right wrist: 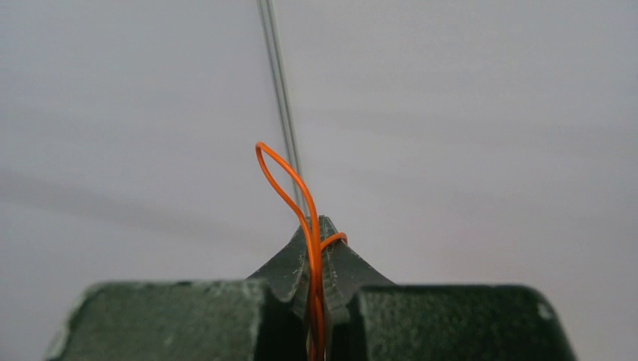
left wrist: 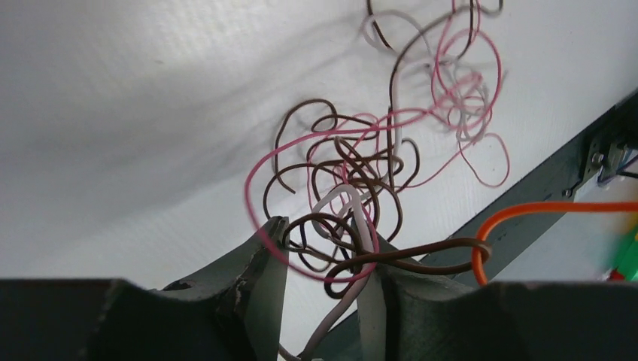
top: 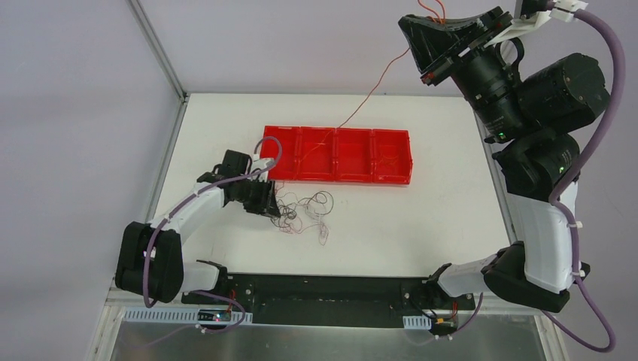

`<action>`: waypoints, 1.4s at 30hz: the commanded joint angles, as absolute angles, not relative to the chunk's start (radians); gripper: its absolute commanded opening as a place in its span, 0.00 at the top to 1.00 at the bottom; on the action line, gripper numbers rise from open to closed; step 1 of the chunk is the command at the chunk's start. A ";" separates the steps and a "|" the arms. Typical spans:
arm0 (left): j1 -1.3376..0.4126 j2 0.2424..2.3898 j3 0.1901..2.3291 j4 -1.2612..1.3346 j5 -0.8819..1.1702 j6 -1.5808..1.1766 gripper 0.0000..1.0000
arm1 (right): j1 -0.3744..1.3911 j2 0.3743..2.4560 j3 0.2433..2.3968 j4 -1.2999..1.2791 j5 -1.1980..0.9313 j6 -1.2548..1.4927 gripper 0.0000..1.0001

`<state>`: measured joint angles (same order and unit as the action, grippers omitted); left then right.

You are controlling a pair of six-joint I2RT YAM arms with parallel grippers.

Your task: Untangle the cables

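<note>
ok so starting at the bottom of the overhead view: both arm bases (top: 207, 277) sit along the lower edge of the white table (top: 421, 226). The left arm (top: 192, 210) reaches up and to the right. The left gripper (top: 265, 201) is down low at the left edge of the cables (top: 305, 213). They lie in a loose tangle a bit left of centre, on bare table just below the red tray (top: 353, 180). Tangle and tray look close but not touching.

The wrist cam on that arm is way more useful. The fingers (left wrist: 259, 274) poke up from the bottom of the frame with a clear gap between them. A bunch of strands (brown-looking, pink, one whitish) cross right through that gap. The whitish one runs down along the right-hand finger. So jaws parted, wires between them, nothing pinched as far as I can see. The rest of the tangle spreads toward the upper right of that frame, flat on the table.

Further up, the tray has four compartments in a row. A single red-orange cable (top: 372, 94) rises from around the second compartment from the left and goes diagonally toward the upper right, up off the table.

Up there the right gripper (top: 435, 18) is held high. Its own camera shows the jaws closed tight on that cable, with a small loop sticking out above the tips.
</note>
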<state>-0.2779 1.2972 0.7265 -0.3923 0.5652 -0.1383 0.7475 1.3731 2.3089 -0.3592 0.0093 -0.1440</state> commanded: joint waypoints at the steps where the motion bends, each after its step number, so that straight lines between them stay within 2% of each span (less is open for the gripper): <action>1: -0.197 1.292 0.827 -0.533 0.540 -0.020 0.61 | 0.741 1.330 2.322 -0.334 0.113 -0.227 1.00; 7: -0.107 1.345 0.911 -0.666 0.454 0.201 0.48 | 0.742 1.298 2.295 -0.347 0.147 -0.288 1.00; 10: -0.034 1.368 0.913 -0.701 0.430 0.303 0.48 | 0.743 1.272 2.259 -0.360 0.149 -0.313 1.00; 12: 0.026 1.388 0.917 -0.715 0.420 0.355 0.52 | 0.743 1.263 2.245 -0.384 0.144 -0.317 1.00; 16: 0.092 1.414 0.935 -0.719 0.459 0.422 0.68 | 0.742 1.226 2.180 -0.417 0.118 -0.315 1.00; 20: 0.110 1.370 0.946 -0.717 0.620 0.462 0.70 | 0.742 1.187 2.095 -0.449 0.111 -0.299 1.00; 23: 0.111 1.375 0.956 -0.707 0.595 0.457 0.80 | 0.742 1.176 2.075 -0.459 0.163 -0.318 1.00; 24: 0.112 1.382 0.967 -0.726 0.613 0.487 0.80 | 0.741 1.170 2.070 -0.464 0.172 -0.321 1.00; 25: 0.111 1.375 0.979 -0.752 0.671 0.520 0.75 | 0.741 1.160 2.056 -0.470 0.168 -0.319 1.00; 27: 0.104 1.306 0.983 -0.750 0.832 0.520 0.45 | 0.740 1.134 1.999 -0.474 0.149 -0.306 1.00; 28: 0.062 1.271 0.975 -0.726 0.893 0.491 0.34 | 0.737 1.123 1.971 -0.477 0.142 -0.297 1.00; 32: -0.209 1.168 0.921 -0.506 0.833 0.348 0.16 | 0.734 1.100 1.898 -0.479 0.127 -0.272 1.00; 34: -0.327 1.161 0.878 -0.332 0.739 0.262 0.10 | 0.730 1.102 1.896 -0.476 0.126 -0.266 1.00; 36: -0.417 1.219 0.876 -0.227 0.646 0.217 0.08 | 0.727 1.110 1.912 -0.477 0.128 -0.266 1.00; 42: -0.557 1.498 0.974 -0.125 0.511 0.232 0.09 | 0.705 1.118 1.974 -0.497 0.138 -0.278 1.00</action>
